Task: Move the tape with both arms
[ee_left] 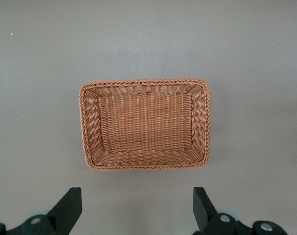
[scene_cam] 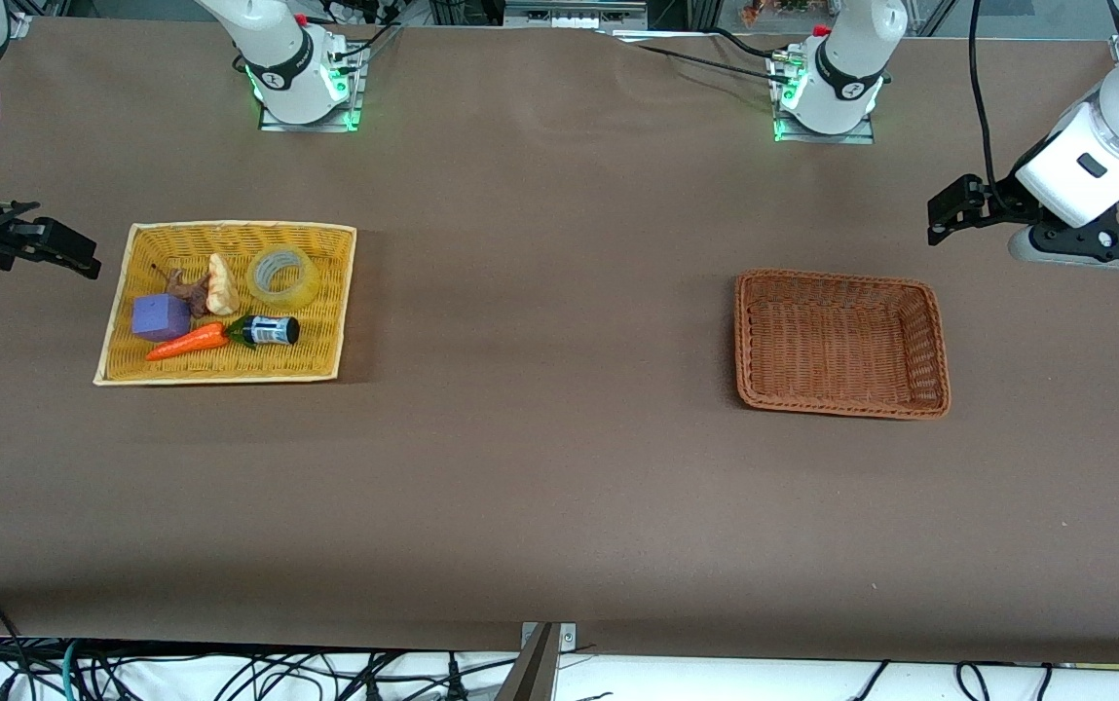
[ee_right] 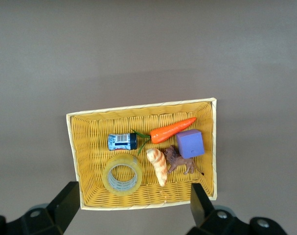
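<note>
Front view: the desk point(scene_cam: 559, 506) carries two baskets. A yellow basket point(scene_cam: 121, 336) lies at mid-left of the frame, toward the right arm's end; a brown basket point(scene_cam: 919, 399) lies at mid-right, toward the left arm's end, well apart from the first.

The tape point(scene_cam: 282, 277) lies flat in the upper right corner of the yellow basket in this frame. Sharing that basket: a purple cube point(scene_cam: 161, 316), a carrot point(scene_cam: 187, 342), a small can point(scene_cam: 272, 330) touching the carrot's green end, a pale shell point(scene_cam: 220, 285) and a brown figurine point(scene_cam: 189, 288) between cube and shell. The tape touches none of them.

Right hand point(scene_cam: 53, 243) hangs at the left edge of the frame, just outside the yellow basket's short side. In the right wrist view its fingers point(ee_right: 65, 203) stand wide apart and hold nothing, with the tape point(ee_right: 122, 174) between them lower in the frame.

Left hand point(scene_cam: 953, 209) hangs at the upper right of the frame, above the desk near the brown basket. In the left wrist view its fingers point(ee_left: 67, 208) stand wide, holding nothing, with the brown basket point(ee_left: 89, 122) centred in the frame.
</note>
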`<state>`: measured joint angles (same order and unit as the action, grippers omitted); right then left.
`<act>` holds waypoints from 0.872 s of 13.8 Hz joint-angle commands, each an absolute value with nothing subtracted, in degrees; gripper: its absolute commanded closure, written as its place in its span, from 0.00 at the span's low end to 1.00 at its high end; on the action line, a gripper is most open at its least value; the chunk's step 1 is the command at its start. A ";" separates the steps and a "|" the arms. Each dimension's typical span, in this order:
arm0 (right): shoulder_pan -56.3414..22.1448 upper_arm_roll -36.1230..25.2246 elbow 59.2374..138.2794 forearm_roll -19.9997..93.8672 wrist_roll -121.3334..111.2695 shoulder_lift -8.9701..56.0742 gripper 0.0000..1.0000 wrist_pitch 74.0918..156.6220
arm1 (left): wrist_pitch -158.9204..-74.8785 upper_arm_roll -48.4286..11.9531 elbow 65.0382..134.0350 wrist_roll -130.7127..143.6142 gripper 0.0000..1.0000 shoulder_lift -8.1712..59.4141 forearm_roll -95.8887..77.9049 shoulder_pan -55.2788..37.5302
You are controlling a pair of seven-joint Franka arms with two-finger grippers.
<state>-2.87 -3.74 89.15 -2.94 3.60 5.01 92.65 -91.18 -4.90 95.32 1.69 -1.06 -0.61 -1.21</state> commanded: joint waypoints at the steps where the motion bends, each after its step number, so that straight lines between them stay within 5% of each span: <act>1: -2.37 -3.34 87.28 -2.11 3.51 5.80 0.00 91.49 | -90.17 -5.01 94.04 -0.17 0.00 -0.62 -0.35 -0.62; 12: -2.55 -3.16 87.36 -2.81 3.95 5.71 0.00 91.49 | -90.09 -5.01 94.04 -0.09 0.00 -0.62 -0.35 -0.26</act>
<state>-2.90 -3.69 89.14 -2.94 3.61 5.01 92.65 -91.14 -4.88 95.32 1.21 -1.05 -0.61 -0.82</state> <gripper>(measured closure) 0.000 0.000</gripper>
